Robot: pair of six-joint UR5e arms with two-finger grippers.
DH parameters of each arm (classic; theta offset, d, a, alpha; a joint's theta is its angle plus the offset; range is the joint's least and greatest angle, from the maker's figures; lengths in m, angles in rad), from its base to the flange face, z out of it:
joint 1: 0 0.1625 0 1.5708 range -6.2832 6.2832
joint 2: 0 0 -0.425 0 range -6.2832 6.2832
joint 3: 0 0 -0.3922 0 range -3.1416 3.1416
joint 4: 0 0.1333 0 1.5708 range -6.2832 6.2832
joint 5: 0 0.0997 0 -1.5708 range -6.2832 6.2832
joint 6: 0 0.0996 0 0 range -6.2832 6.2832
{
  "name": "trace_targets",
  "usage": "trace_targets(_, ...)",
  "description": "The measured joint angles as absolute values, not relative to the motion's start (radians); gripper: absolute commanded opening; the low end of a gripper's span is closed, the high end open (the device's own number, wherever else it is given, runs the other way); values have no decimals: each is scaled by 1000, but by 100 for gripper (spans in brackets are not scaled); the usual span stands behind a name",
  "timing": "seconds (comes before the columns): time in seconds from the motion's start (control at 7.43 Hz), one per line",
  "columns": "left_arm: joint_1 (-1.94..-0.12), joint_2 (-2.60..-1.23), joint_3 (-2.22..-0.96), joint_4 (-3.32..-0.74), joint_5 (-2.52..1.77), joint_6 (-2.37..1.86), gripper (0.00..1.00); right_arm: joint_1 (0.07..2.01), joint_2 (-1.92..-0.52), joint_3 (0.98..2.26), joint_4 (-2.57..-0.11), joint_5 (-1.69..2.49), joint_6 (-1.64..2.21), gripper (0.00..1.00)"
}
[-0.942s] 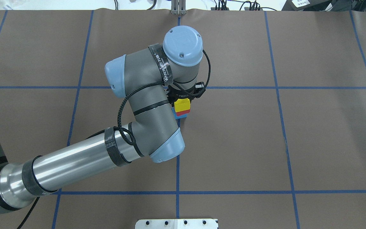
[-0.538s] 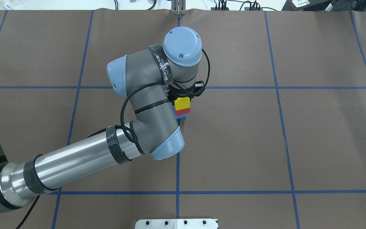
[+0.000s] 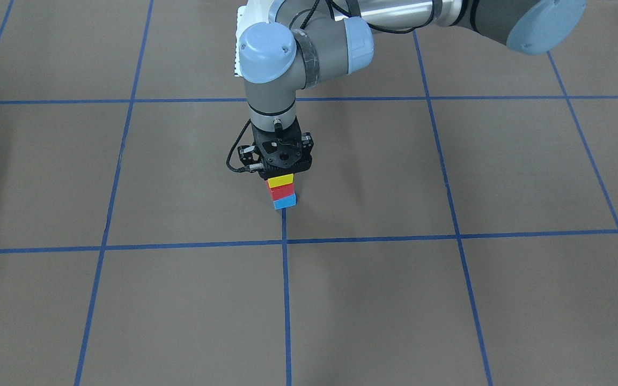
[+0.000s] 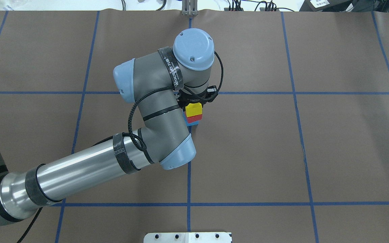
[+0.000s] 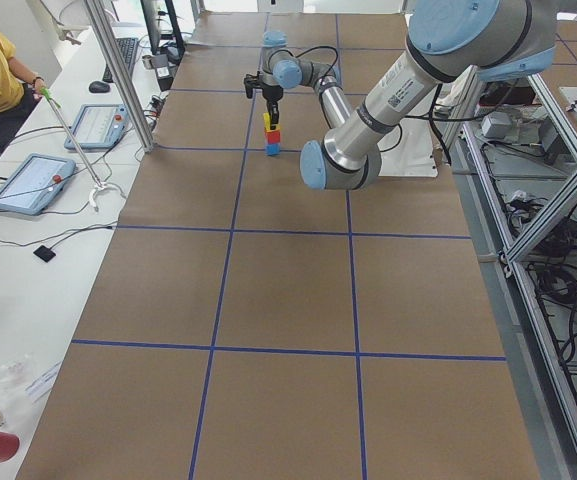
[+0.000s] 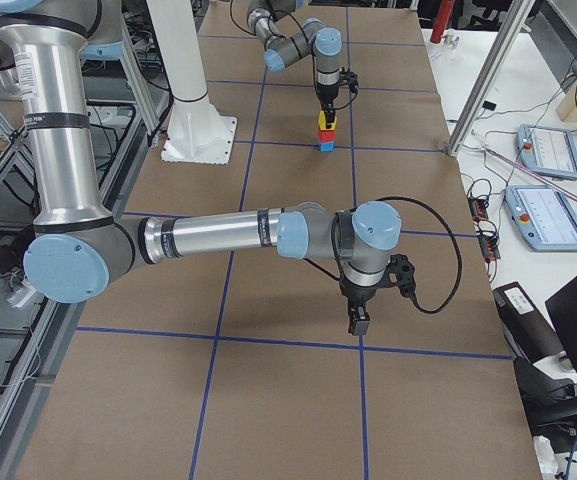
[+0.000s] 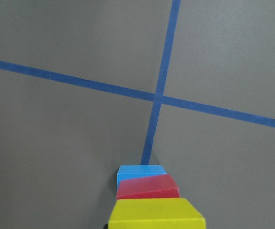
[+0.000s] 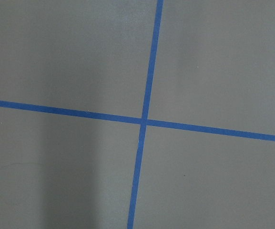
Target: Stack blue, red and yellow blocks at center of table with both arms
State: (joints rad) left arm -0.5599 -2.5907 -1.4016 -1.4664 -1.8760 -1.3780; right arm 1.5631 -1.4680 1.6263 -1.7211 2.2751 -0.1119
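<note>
Table (image 4: 349, 152) stretches wide around the stack (image 3: 283, 193), left claw (image 3: 281, 172) directly above.

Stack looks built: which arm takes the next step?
Left. The left gripper sits at the yellow block atop the red block and blue block; the right gripper hangs far away.
</note>
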Motion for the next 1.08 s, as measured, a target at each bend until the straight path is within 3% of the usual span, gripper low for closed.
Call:
trace_targets(0.27,-560,-2590,-1400,-1465,-1876,-1360,99,1563,-1468,1625,-1721,2275,-112,100)
trace_targets(0.81,-568,-2591,-1403,-1461,-1879,-1322,99,1563,-1467,1624,-1721,2275,-112,100)
trace_targets(1.08,-625,-2585,-1468,-1388,-1926,-1220,99,1563,-1467,1623,-1721,2275,-112,100)
